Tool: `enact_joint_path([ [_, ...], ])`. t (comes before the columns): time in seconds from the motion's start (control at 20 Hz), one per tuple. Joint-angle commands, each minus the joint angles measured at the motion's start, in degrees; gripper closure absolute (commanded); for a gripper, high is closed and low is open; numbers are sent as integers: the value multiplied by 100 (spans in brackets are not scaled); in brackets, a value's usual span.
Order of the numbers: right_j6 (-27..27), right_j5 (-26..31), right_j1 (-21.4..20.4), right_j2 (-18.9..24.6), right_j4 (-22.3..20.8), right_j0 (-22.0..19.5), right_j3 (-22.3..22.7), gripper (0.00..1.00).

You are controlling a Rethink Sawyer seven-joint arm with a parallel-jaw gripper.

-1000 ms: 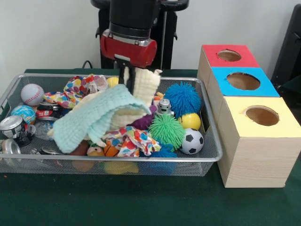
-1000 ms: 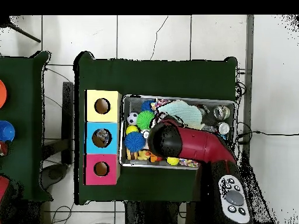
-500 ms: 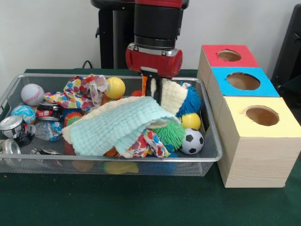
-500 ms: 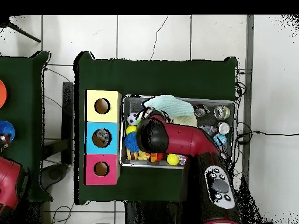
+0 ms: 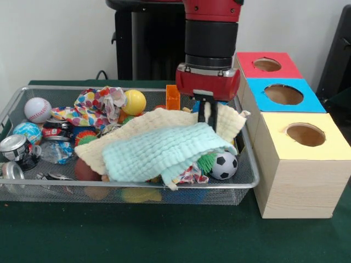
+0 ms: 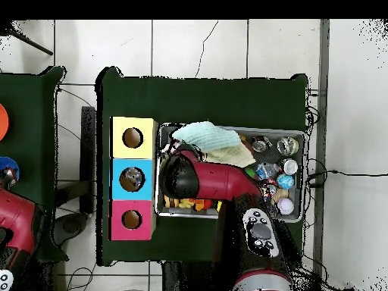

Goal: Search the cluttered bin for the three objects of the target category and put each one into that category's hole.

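Observation:
My gripper hangs over the right end of the wire bin, shut on the edge of a cream and mint cloth. The cloth drapes from the fingers across the middle of the bin and covers most of the toys there. A soccer ball peeks out at its right end. In the overhead view the arm's head hides the gripper, and the cloth lies along the bin's upper side. Three boxes with holes stand beside the bin: red, blue and yellow.
Behind the cloth lie a yellow ball and an orange block, and left of it a colourful spotted cloth, a baseball, a globe ball and cans. In the overhead view the boxes stand left of the bin.
My gripper has carried the cloth's edge to the right across the bin, towards the boxes. The cloth now covers the spiky balls, and the yellow ball and orange block have come into sight.

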Motion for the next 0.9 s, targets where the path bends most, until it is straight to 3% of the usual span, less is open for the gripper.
enact_joint_path([
  [0.05, 1229, -370, 336, 170, 364, 183, 394, 100],
  [0.4, 1098, -457, 550, -228, 352, 292, 279, 100],
  [0.75, 937, 150, 473, -990, 345, 626, 46, 100],
  [0.8, 909, 279, 497, -1118, 383, 693, -18, 0],
  [0.9, 900, 475, 502, -1186, 420, 736, -68, 0],
])
